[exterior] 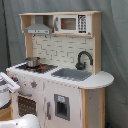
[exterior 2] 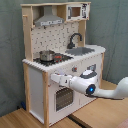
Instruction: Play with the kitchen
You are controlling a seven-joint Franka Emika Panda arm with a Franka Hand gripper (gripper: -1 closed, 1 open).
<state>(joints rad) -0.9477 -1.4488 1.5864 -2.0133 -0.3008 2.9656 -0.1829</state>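
A grey curtain backs the kitchen (exterior 2: 62, 55), which stands just ahead of the gripper (exterior 2: 54, 78) at stove-knob level. Whether its fingers are parted, I cannot tell. Best approach squarely and slowly, probably towards a stove knob.

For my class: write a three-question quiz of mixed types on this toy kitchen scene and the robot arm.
1. True or false: a pot stands on the hob.
2. What sits above the sink: A) hood B) microwave C) oven door?
3. In the second exterior view, which part of the kitchen does the arm reach toward?

Key: 1 true; 2 B; 3 the front, by the stove knobs.
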